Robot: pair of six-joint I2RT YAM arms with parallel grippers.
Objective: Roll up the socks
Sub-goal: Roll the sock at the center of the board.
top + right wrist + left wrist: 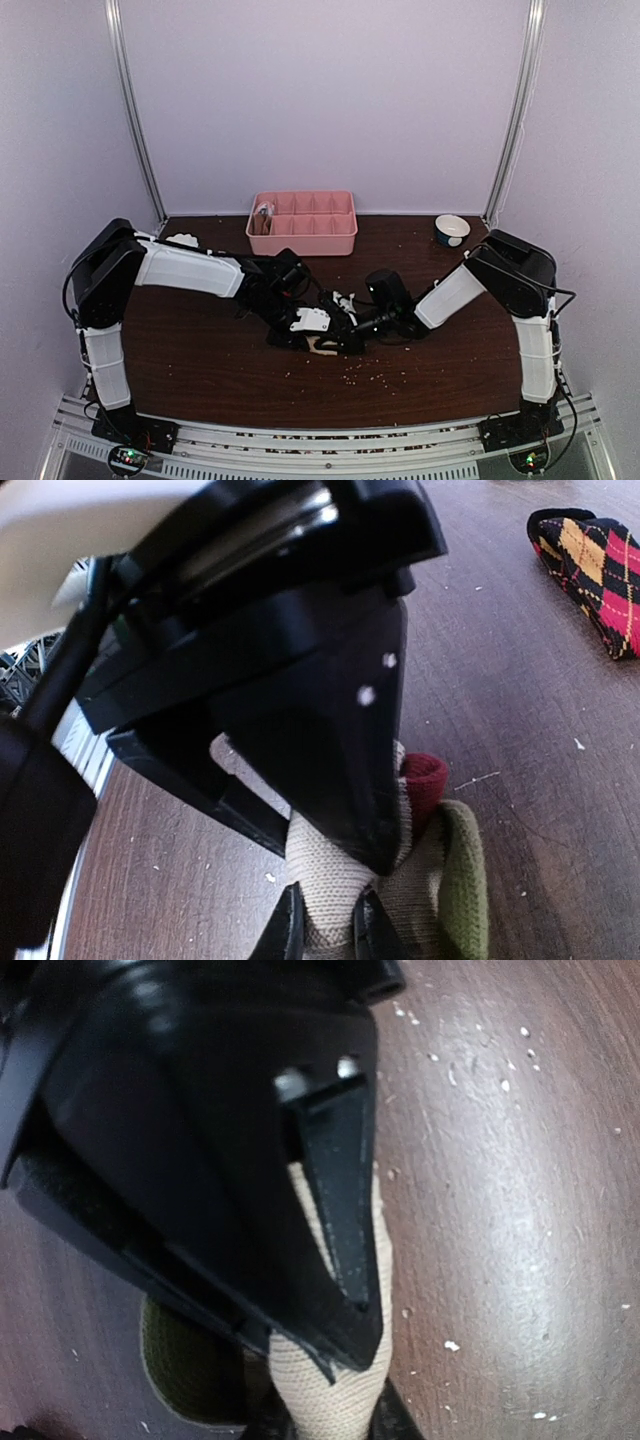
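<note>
While you are pinching the cream sock [322,345], mid-frame overhead, with left gripper [345,1335] and right gripper [335,855] nearly closed, it is probably handling limp and light; be taking bunched folds.

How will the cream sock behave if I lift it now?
Likely floppy: the cream sock is soft knit, bunching where pinched. Probably light for its size, being thin fabric. Its textured weave should resist slipping.
</note>
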